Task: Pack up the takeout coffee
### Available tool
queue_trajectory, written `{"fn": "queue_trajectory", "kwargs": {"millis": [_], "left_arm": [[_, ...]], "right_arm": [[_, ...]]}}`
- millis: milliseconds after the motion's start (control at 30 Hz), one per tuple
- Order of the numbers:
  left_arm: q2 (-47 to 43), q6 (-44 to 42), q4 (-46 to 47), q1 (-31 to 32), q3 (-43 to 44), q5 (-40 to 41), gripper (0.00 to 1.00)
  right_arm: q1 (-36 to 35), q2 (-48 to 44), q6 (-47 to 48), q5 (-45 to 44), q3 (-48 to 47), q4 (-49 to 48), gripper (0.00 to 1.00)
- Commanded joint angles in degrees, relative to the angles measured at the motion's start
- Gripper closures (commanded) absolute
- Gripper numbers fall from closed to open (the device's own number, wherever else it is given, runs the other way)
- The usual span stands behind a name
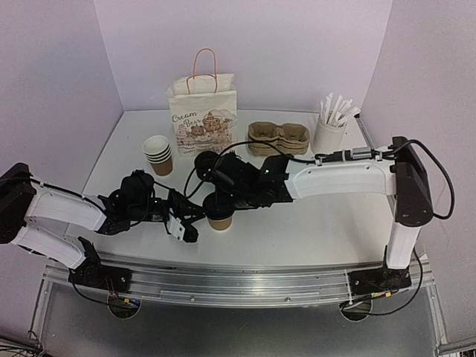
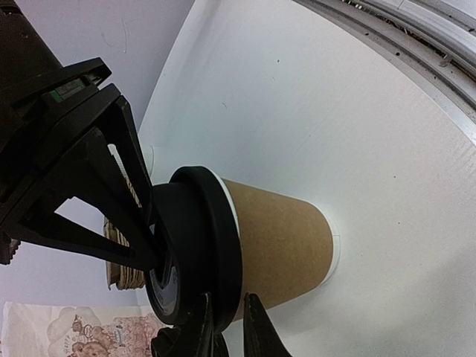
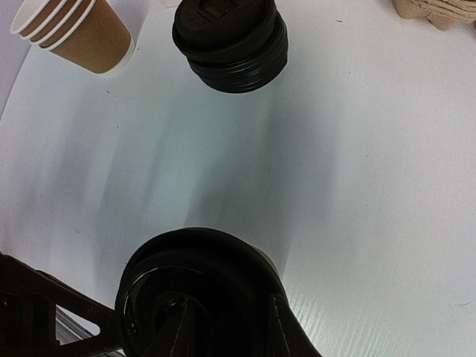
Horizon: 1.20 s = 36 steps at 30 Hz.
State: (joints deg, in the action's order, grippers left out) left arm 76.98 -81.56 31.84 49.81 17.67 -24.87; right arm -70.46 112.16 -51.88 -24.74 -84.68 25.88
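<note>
The takeout coffee (image 2: pixel 279 245) stands upright on the tabletop (image 3: pixel 335 186), directly under my right end effector (image 3: pixel 227 316) and just in front of my left end effector (image 2: pixel 227 309). It is a small tapered cup of matte brown kraft paper, smooth-walled and narrower at the base. A round black plastic lid (image 2: pixel 201 223) caps it, glossy, with a thick rolled edge, and a thin white line of rim shows beneath.

My right fingers are partly spread, with both tips resting on the lid's top inside its outer edge, not around its sides. My left fingers sit close together with a narrow gap, low beside the lid's edge. I cannot tell whether they pinch it or only hover there.

Beyond my right end effector lies a squat stack of ribbed black lids (image 3: pixel 230 44). Farther out to that side are nested brown cups (image 3: pixel 78 33), white inside. Well past them are a printed paper bag (image 1: pixel 202 111) with loop handles, a moulded pulp carrier (image 1: pixel 277 138) and a white tub (image 1: pixel 328 134) of wrapped sticks.
</note>
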Motion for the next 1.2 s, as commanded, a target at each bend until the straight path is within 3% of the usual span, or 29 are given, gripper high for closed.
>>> {"fn": "queue_trajectory", "kwargs": {"millis": [0, 167, 333, 700, 1000, 1167], "left_arm": [[3.66, 0.98, -16.17, 0.73, -2.93, -2.25, 0.86], [0.97, 2.47, -16.19, 0.73, -0.81, -0.51, 0.83], [-3.13, 6.10, -16.39, 0.89, 1.06, -0.79, 0.70], [-8.16, 9.28, -15.68, 1.01, 2.23, -0.30, 0.64], [-10.45, 13.24, -16.37, 0.99, 5.23, 0.42, 0.54], [-13.24, 14.86, -20.72, 0.99, 6.38, -1.27, 0.49]], "right_arm": [[-0.56, 3.62, 1.58, 3.70, 1.17, 4.65, 0.72], [-0.49, 2.53, 6.07, 2.91, -1.72, 4.61, 0.71], [0.27, 2.03, 10.04, 1.82, -3.83, 4.58, 0.69], [2.17, 3.05, 14.46, 4.11, -7.89, 4.62, 0.66], [4.65, 3.50, 16.51, 8.43, -9.48, 4.59, 0.57], [5.78, 3.64, 19.52, 12.56, -13.52, 4.81, 0.46]]}}
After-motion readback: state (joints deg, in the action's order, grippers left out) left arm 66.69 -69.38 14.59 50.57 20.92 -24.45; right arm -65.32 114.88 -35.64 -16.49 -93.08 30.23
